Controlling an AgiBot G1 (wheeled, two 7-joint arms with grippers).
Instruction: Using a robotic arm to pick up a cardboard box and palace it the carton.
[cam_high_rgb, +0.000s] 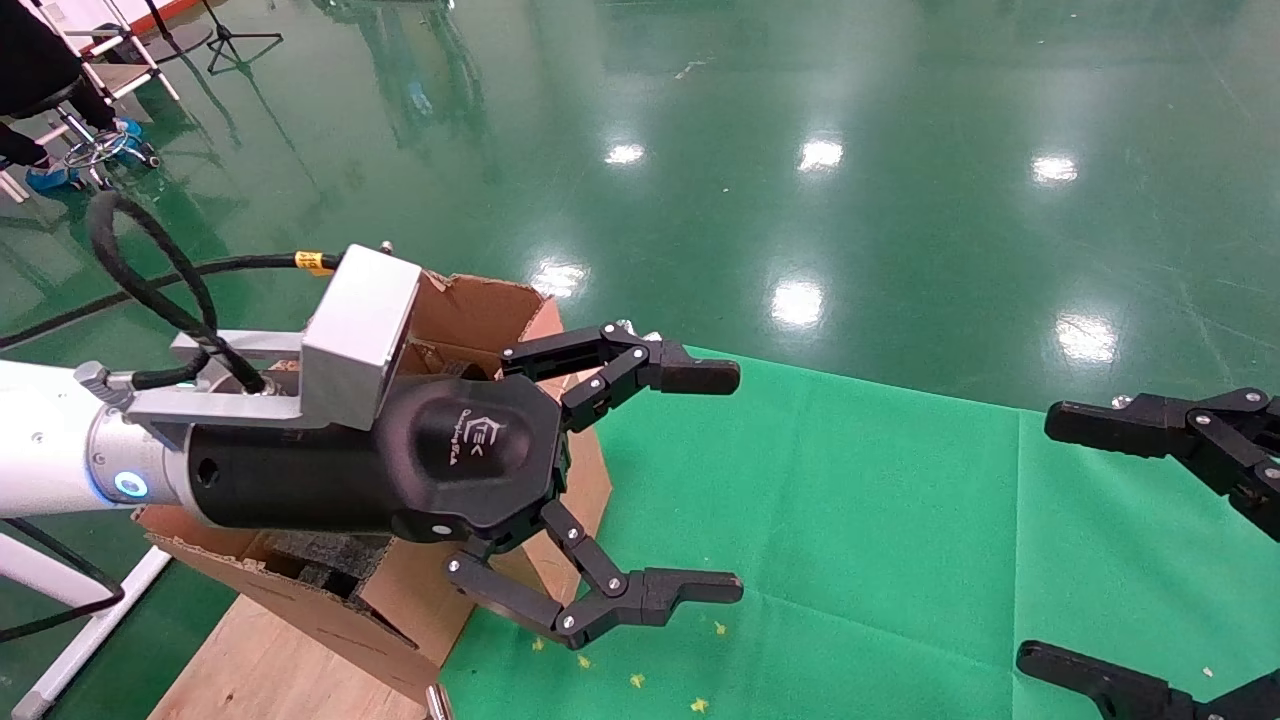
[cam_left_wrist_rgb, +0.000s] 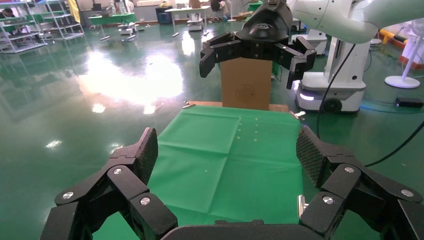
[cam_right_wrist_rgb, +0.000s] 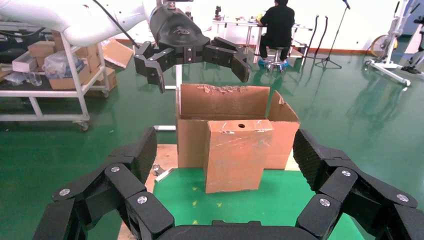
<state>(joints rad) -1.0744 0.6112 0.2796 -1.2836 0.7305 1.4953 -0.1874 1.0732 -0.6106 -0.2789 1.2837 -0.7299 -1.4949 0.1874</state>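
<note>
Left tool (cam_high_rgb: 715, 482) hangs wide open, empty, over the carton (cam_high_rgb: 470, 310); right tool (cam_high_rgb: 1100, 545) open, empty.

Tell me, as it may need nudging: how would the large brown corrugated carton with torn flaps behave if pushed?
The large brown corrugated carton probably slides rather than tips: black foam blocks weigh its base. Its torn flaps look floppy, likely buckling under the open left pincer above. Right pincer hangs apart, open.
</note>
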